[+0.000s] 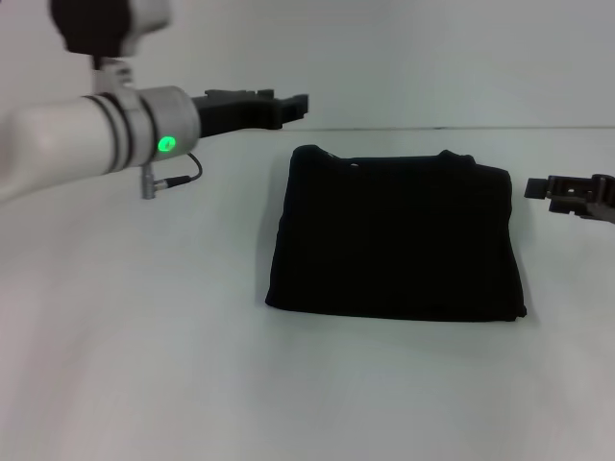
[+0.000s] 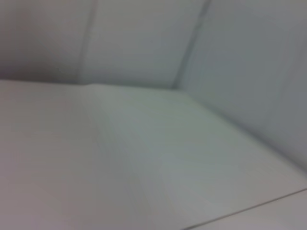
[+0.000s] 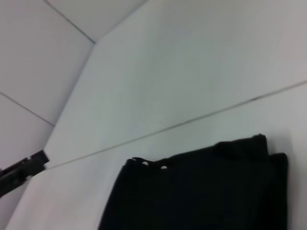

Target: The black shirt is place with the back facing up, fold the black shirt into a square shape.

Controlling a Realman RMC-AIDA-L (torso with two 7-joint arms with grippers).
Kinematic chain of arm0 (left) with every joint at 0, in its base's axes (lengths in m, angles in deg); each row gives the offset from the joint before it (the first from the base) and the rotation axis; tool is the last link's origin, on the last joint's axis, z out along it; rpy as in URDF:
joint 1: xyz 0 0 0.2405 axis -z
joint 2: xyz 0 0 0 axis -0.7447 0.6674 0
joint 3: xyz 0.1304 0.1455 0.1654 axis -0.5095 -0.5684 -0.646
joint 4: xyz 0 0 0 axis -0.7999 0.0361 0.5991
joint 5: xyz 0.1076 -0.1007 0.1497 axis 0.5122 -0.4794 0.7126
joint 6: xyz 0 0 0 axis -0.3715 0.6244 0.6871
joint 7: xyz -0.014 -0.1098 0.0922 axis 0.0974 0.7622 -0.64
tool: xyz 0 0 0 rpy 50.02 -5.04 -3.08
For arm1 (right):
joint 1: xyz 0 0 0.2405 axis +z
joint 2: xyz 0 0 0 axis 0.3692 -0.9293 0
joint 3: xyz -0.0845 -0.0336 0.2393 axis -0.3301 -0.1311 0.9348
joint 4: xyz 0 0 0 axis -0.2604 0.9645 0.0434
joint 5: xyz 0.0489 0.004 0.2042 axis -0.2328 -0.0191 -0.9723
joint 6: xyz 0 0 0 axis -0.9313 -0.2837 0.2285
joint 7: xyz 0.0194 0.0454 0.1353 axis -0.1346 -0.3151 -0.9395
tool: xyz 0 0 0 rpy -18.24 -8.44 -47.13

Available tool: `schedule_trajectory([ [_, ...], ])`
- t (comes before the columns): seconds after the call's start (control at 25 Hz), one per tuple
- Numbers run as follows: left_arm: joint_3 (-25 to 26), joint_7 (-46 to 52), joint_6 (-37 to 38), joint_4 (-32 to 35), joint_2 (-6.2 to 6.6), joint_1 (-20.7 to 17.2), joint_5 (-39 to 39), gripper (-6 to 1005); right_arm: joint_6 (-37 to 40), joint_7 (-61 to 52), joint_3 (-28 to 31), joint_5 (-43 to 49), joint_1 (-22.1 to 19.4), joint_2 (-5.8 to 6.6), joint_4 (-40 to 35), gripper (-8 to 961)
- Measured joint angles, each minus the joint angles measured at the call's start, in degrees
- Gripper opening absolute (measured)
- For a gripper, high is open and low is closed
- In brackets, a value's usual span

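Shirt (image 1: 396,235) lies on white table (image 1: 144,365), roughly centre of head view, folded to a near-square block. Edges fairly straight; far edge a bit lumpy, w/ small pale specks near far-left corner. No lettering visible on the upper face. Lower right corner pokes out slightly.

L gripper (image 1: 288,106) raised above table, to the left of and beyond shirt's far-left corner, clear of cloth. Fingers point toward the right side of the scene, holding nothing. Whether jaws are apart or closed: can't tell from this angle. Arm's white forearm shows green indicator light (image 1: 166,144) and a short cable loop (image 1: 183,175) hanging under the wrist.

R gripper (image 1: 550,188) at right edge of head view, level w/ shirt's far-right corner, near it but not touching. Nothing in it. Only part of it in frame; finger spread can't be told.

R wrist view: shirt (image 3: 201,191) seen from the side, folded edges stacked at the right end, table seam line running behind it. L gripper (image 3: 21,171) shows as a dark bar at picture edge, well apart from the cloth.

L wrist view: only blank table surface and wall panels, no shirt in it
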Motion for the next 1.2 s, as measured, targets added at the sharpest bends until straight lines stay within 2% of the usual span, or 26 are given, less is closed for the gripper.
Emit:
schedule_trajectory([
  [0.12,4.0,-1.1,12.1,4.9,-0.26,-3.9,-3.9,443,3.2,4.5,3.5,-0.3,-0.6,0.02,-0.1,711],
  [0.2,9.5,-4.6,22.8,5.1,-0.09,-5.6,-8.4,523,5.3,8.0,6.1,-1.4,-1.2,-0.19,-0.1,711],
  [0.24,9.5,-4.6,22.8,5.1,-0.09,-5.6,-8.4,577,6.3,10.0,7.1,-2.5,-1.5,-0.35,-0.1,711],
  [0.36,14.0,-7.8,30.7,4.7,0.04,-6.8,-10.7,740,9.2,15.5,8.3,-6.7,-2.7,-0.95,-0.1,711],
  [0.4,14.1,-8.0,31.0,4.7,0.04,-6.9,-10.7,765,10.2,17.2,8.4,-8.2,-3.1,-1.22,-0.2,711],
  [0.6,14.7,-13.7,35.0,4.7,0.08,-7.9,-8.9,893,12.5,21.6,7.4,-10.7,-3.8,-3.93,-3.3,869],
  [0.76,13.3,-20.3,36.2,4.7,0.10,-7.3,-4.3,891,10.4,20.1,3.9,-6.5,-3.3,-6.43,-10.5,929],
  [0.84,11.5,-21.3,35.5,4.8,0.17,-6.4,-0.4,889,8.6,16.7,1.7,-3.7,-2.8,-6.92,-13.6,948],
  [0.88,11.5,-21.3,35.5,4.8,0.17,-6.4,-0.4,889,7.8,14.6,0.4,-2.4,-2.5,-6.99,-14.9,948],
  [0.92,9.5,-21.3,34.6,4.9,0.29,-5.2,3.9,888,7.0,12.5,-0.8,-0.8,-2.1,-6.98,-16.0,948],
  [1.0,7.9,-20.8,34.2,5.0,0.35,-4.1,6.9,888,5.8,8.8,-3.0,2.2,-1.2,-6.77,-17.5,948],
  [1.2,5.2,-19.9,34.0,5.0,0.50,-2.5,10.0,887,5.6,3.3,-5.9,8.6,1.3,-6.53,-19.5,948],
])
